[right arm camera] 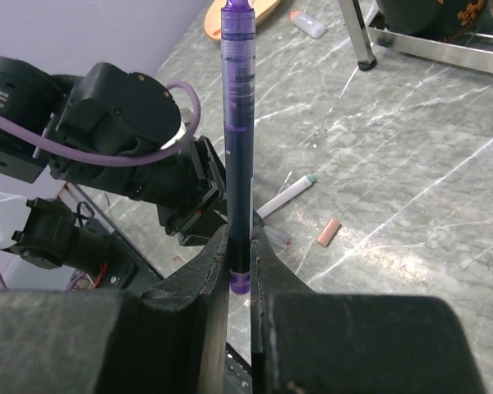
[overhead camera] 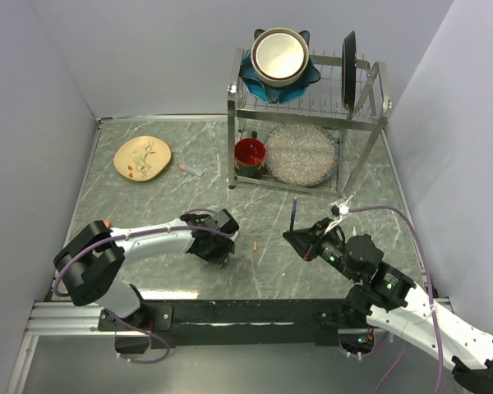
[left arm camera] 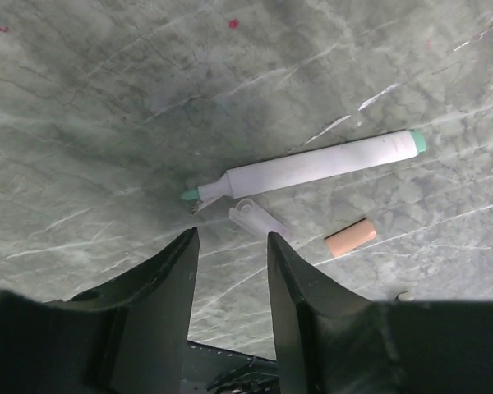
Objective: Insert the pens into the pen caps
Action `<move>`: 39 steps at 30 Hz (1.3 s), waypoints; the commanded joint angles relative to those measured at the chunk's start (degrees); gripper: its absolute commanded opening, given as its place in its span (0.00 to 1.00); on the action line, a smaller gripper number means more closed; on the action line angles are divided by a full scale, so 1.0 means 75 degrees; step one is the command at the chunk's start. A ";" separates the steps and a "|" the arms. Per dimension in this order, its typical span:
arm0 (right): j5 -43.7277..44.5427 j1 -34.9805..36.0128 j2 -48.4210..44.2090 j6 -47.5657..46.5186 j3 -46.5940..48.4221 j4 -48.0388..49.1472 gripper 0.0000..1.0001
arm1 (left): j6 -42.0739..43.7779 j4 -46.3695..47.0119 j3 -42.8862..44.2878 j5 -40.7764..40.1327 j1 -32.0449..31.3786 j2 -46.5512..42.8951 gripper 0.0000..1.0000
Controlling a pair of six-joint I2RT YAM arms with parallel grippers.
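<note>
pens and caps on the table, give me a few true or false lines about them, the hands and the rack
1. The right hand grips a purple pen upright. True.
2. The left hand holds the white pen. False: the pen lies on the table, and the hand is open and empty.
3. The orange cap sits on the white pen's tip. False: it lies apart beside the pen, whose teal tip is bare.
4. A red cup stands inside the dish rack's lower part. True.
</note>
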 commanded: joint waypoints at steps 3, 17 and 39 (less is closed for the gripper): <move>0.0223 0.0038 -0.0124 -0.0144 -0.0028 -0.0032 0.00 | -0.2317 -0.0376 0.0665 -0.0220 -0.0021 0.0323 0.45; 0.0387 0.0038 -0.0288 -0.0261 0.0007 -0.0231 0.00 | -0.2375 -0.1102 0.1380 -0.0138 -0.0033 0.1038 0.44; 0.0387 0.0049 -0.0311 -0.0343 0.0148 -0.0384 0.00 | -0.1708 -0.1254 0.1393 0.0096 -0.0021 0.1730 0.12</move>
